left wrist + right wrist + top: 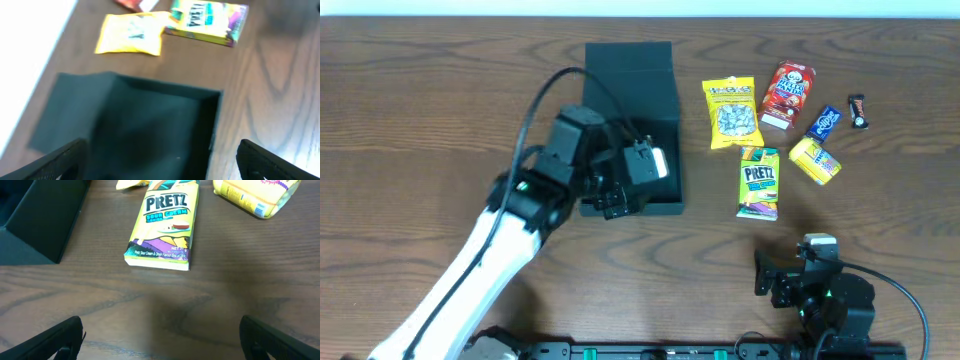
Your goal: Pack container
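Note:
The matte black container (655,110) lies open at the table's middle back, its flap lid (628,58) flat behind it. It also shows in the left wrist view (150,125), with nothing visible in the part that shows. My left gripper (617,196) is open and empty over the container's front part. My right gripper (790,278) is open and empty near the front edge, below the Pretz box (759,181), which also shows in the right wrist view (162,225). A yellow seed packet (732,112), a red packet (787,93), a yellow packet (815,160) and a blue bar (823,123) lie right of the container.
A small dark candy (859,110) lies at the far right. The wood table's back edge (440,17) runs along the top. The container's corner shows at the upper left of the right wrist view (40,225).

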Robot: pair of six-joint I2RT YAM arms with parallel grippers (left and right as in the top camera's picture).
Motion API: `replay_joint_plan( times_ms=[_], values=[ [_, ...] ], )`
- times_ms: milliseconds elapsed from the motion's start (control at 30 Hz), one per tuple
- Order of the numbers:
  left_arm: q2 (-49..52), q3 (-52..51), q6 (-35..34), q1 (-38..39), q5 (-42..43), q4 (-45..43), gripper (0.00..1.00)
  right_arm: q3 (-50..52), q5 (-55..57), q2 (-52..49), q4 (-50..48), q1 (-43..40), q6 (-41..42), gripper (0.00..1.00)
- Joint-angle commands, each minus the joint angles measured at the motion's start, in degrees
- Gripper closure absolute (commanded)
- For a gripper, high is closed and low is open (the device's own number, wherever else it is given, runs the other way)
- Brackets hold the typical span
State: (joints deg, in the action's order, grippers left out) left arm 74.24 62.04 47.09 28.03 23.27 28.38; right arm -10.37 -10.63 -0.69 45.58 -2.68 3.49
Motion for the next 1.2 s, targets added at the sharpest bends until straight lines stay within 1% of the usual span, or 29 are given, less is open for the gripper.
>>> replay_joint_plan(
  times_ms=[0,167,267,433,533,667,733,933,1167],
  values=[
    [-2.6,0.5,-7.2,0.1,-11.6,1.6,0.05,0.3,0.1,0.4,0.1,0.3,0.7,0.01],
    [-3.9,0.5,-17.1,0.1,-30.8,2.7,0.05,0.3,0.1,0.4,0.1,0.3,0.7,0.01],
    [-3.9,0.5,-22.6,0.1,-36.4,3.1,0.05,0.3,0.1,0.4,0.1,0.3,0.7,0.01],
    [-3.9,0.5,-27.8,0.1,-36.7,3.2,0.05,0.3,0.1,0.4,0.1,0.3,0.7,0.01],
    [-3.9,0.5,-33.7,0.1,-36.8,4.2,0.05,0.3,0.1,0.4,0.1,0.3,0.7,0.01],
    [-4.5,0.5,-40.5,0.1,-36.7,7.6,0.05,0.3,0.1,0.4,0.1,0.3,0.7,0.01],
    [-5.7,0.5,-42.7,0.1,-36.1,8.7,0.05,0.3,0.1,0.4,0.1,0.3,0.7,0.01],
    [-12.6,0.5,-43.5,0.1,-32.6,11.8,0.05,0.3,0.1,0.4,0.1,0.3,0.7,0.01],
    [-19.3,0.5,-45.0,0.1,-32.4,18.1,0.05,0.3,0.1,0.4,0.1,0.3,0.7,0.01]
  ],
)
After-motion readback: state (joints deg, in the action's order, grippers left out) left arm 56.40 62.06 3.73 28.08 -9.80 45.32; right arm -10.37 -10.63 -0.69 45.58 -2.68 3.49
